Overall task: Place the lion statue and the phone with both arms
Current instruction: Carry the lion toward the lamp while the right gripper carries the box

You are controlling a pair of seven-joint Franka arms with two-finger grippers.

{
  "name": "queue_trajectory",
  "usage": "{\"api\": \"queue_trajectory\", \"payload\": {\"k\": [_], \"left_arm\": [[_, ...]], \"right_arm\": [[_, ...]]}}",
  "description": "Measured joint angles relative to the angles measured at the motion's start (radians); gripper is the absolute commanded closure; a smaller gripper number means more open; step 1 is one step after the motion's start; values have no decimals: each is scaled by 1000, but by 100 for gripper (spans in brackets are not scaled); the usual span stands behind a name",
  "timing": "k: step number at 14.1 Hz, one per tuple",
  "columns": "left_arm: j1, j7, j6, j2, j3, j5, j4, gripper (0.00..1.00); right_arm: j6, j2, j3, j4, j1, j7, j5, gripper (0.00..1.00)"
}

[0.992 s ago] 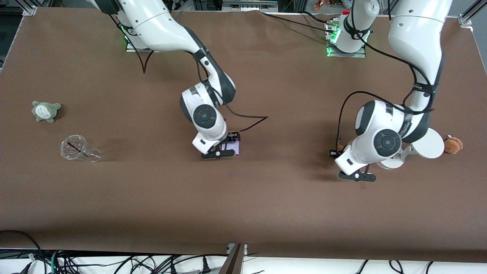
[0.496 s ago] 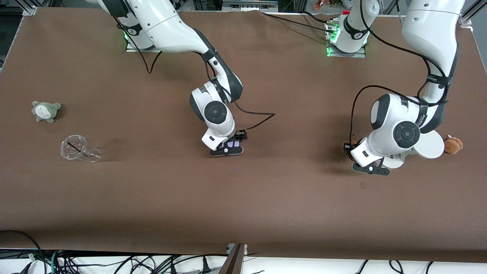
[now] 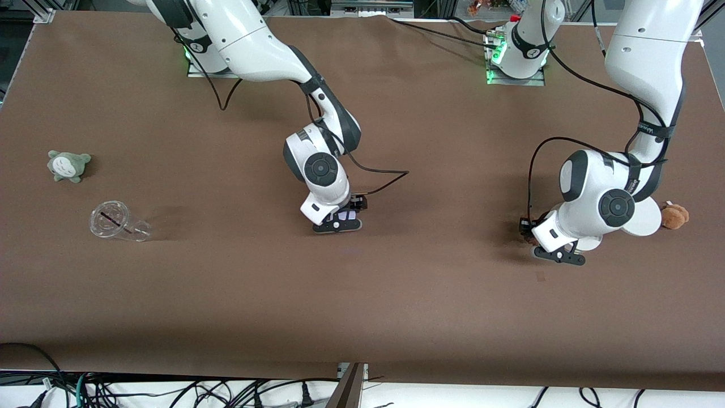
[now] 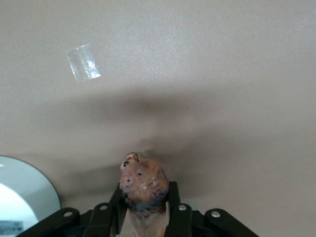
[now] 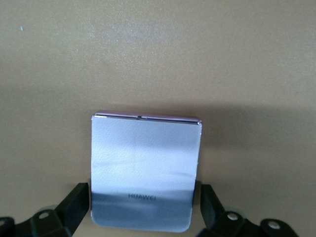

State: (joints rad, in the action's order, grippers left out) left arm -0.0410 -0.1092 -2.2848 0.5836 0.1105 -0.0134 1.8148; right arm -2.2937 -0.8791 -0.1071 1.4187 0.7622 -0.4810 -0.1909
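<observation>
Right tool (image 5: 143, 217) open over phone (image 5: 144, 170) mid-tabletop (image 3: 362, 306), bare cloth all around. Left tool (image 4: 145, 217) pinches lion statue (image 4: 143, 190), white disc stand (image 3: 643, 218) just beside.

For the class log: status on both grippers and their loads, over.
Left gripper shut on lion statue, over bare table beside white stand. Right gripper open over phone, mid-table. Nothing in the way.

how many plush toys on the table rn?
2. Grey-green plush toward the right arm's end, farther from the front camera than the clear cup. Brown plush at the left arm's end beside the white stand.
</observation>
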Motion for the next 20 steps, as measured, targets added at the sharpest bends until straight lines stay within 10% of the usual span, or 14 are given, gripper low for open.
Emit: {"api": "queue_trajectory", "payload": {"k": [3, 4, 8, 14, 20], "left_arm": [[-5, -1, -6, 7, 2, 0, 0, 89], [-5, -1, -6, 7, 3, 0, 0, 78], [-8, -2, -6, 10, 4, 2, -1, 0], [-48, -39, 1, 14, 8, 57, -13, 0], [-51, -19, 331, -151, 18, 71, -104, 0]], "right_arm": [[-4, -4, 0, 0, 0, -16, 0, 71], [-5, -2, -1, -1, 0, -29, 0, 80], [-19, -2, -11, -6, -3, -32, 0, 80], [83, 48, -52, -21, -176, 0, 0, 80], [228, 68, -150, -20, -298, 221, -1, 80]]}}
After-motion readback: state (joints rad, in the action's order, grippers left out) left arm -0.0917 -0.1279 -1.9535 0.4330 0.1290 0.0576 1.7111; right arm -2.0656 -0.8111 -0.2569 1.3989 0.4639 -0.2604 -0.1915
